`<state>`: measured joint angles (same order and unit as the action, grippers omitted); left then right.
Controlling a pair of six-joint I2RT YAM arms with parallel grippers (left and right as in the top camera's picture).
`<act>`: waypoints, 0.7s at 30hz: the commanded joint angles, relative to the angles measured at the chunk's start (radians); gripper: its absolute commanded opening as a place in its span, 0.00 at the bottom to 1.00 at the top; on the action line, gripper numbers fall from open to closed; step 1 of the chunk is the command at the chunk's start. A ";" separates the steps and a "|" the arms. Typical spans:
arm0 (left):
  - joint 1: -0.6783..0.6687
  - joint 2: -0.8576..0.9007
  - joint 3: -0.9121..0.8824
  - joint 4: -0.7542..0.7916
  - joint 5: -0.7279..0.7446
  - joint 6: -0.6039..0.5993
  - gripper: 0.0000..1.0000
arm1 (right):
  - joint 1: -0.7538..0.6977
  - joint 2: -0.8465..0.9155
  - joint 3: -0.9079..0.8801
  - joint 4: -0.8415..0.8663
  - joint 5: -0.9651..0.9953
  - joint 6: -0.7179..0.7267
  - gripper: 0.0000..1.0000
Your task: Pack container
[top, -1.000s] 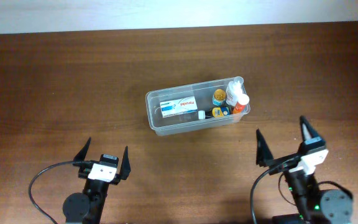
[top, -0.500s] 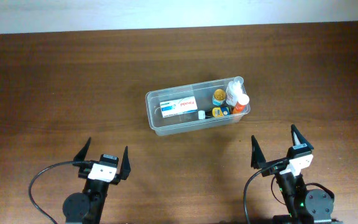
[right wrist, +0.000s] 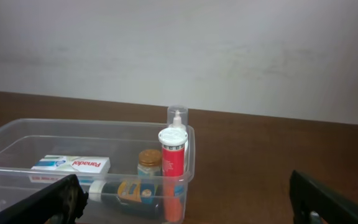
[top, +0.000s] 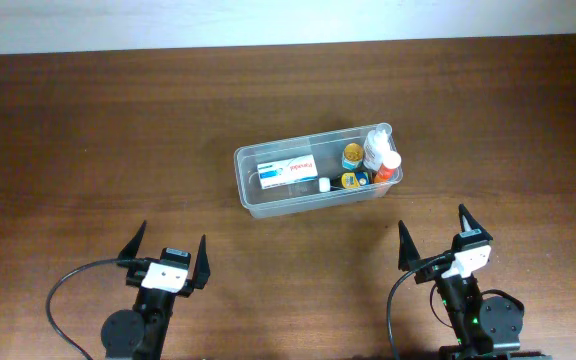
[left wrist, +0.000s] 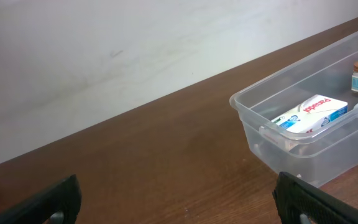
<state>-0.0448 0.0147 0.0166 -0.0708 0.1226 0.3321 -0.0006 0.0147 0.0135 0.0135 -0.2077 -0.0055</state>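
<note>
One dark worktop (top: 88,120) bears the clear container (top: 258,205) centrally, with the left gripper (top: 171,238) and right gripper (top: 432,222) parked apart from it, jaws wide and empty, likely because the Panadol box (top: 286,168) and bottles (top: 376,150) already sit inside.

Container (top: 253,205) open on top, approach from above free. Left half holds only flat box (top: 286,169), lying low, room above it. Right end crowded: upright bottles (top: 378,150) rise past rim, jar (top: 353,155) and lying tube (top: 353,181) just beside. Bare table (top: 88,130) wood between container and left gripper (top: 171,240), right gripper (top: 432,222); both well apart from it, jaws spread wide
</note>
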 commanded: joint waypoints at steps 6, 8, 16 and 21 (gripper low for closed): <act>0.005 -0.010 -0.008 0.002 -0.010 -0.006 0.99 | -0.006 -0.011 -0.008 0.009 0.121 0.046 0.98; 0.005 -0.010 -0.008 0.002 -0.010 -0.006 0.99 | -0.006 -0.011 -0.008 -0.003 0.130 0.047 0.98; 0.005 -0.010 -0.008 0.002 -0.010 -0.006 0.99 | -0.006 -0.011 -0.008 -0.088 0.142 0.021 0.98; 0.005 -0.010 -0.008 0.002 -0.010 -0.006 1.00 | -0.006 -0.011 -0.008 -0.088 0.133 -0.077 0.99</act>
<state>-0.0448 0.0147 0.0166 -0.0708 0.1226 0.3321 -0.0006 0.0128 0.0124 -0.0677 -0.0864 -0.0170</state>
